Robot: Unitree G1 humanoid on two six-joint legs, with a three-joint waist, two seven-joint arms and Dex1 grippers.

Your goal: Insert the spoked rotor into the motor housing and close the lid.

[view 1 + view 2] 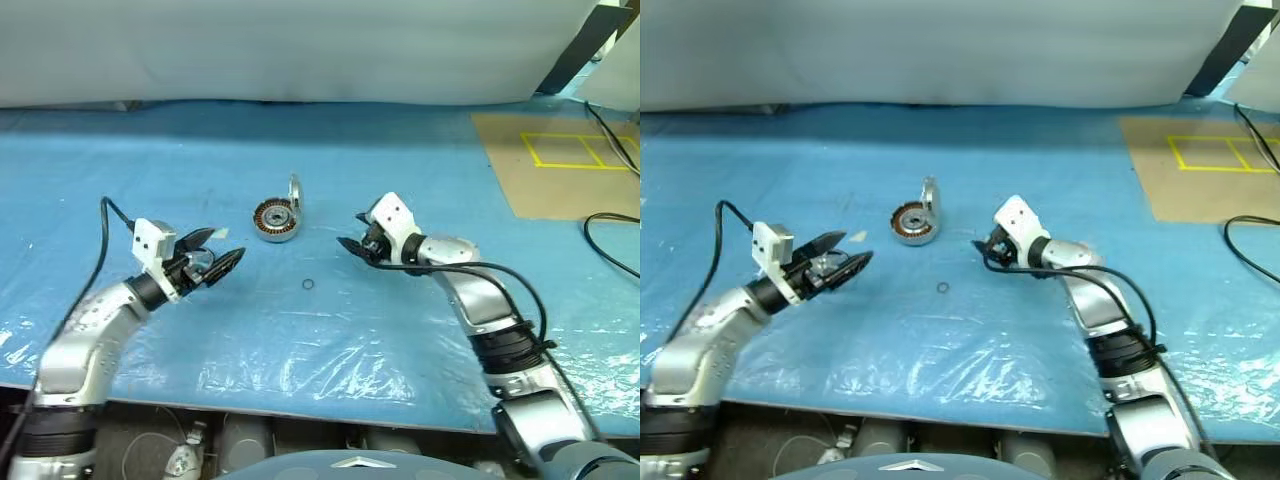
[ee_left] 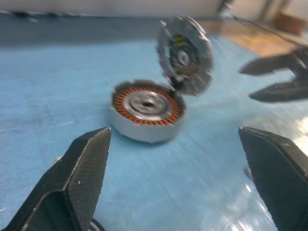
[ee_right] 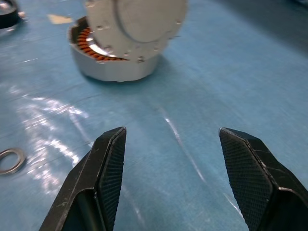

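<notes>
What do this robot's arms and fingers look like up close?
Both arms are silver-grey metal with black joint bands and loose black cables. Each wrist carries a small white box. The left gripper and right gripper each end in two black, pointed fingers with finely textured pads.

The table [image 1: 120, 180] wears a blue sheet under glossy clear plastic. Near its middle sits the motor housing [image 1: 273, 222], its lid [image 1: 294, 192] standing upright. A small ring [image 1: 308, 285] lies closer to the near edge. Brown cardboard [image 1: 560, 170] covers the far right corner.
</notes>
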